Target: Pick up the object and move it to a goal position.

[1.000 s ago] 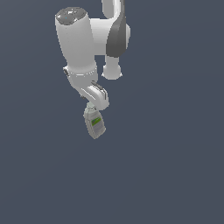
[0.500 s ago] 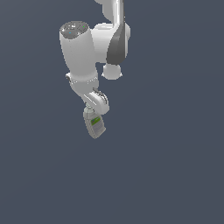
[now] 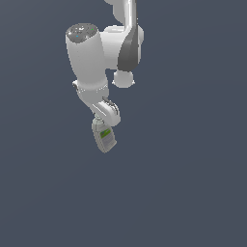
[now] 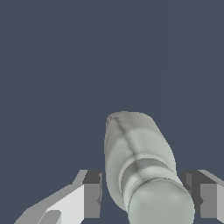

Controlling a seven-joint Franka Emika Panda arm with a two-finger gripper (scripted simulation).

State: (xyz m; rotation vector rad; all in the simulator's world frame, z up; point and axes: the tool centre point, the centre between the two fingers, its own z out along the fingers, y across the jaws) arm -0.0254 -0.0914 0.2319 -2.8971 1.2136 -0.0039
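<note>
The bottle (image 3: 104, 136) rests just below the end of the arm in the exterior view, pale grey-green, its flat body tilted so the lower end leans toward the exterior view's right, with a green-and-white label facing the camera. In the wrist view the same bottle (image 4: 140, 166) shows cap-first: the round cap is nearest the camera and the body stretches away from it, lying between the two fingers (image 4: 92, 194).

The tool (image 4: 146, 194) has those fingers set either side of the bottle's cap end; one finger's dark pad sits just beside the body and the other is close on the opposite side (whether both pads actually press on the plastic I cannot tell from these views). In the exterior view the tool itself is mostly hidden behind the white wrist link.

Above, the arm (image 3: 89, 58) rises in white segments with a dark grey joint cover, all against a plain dark blue-grey background.
</note>
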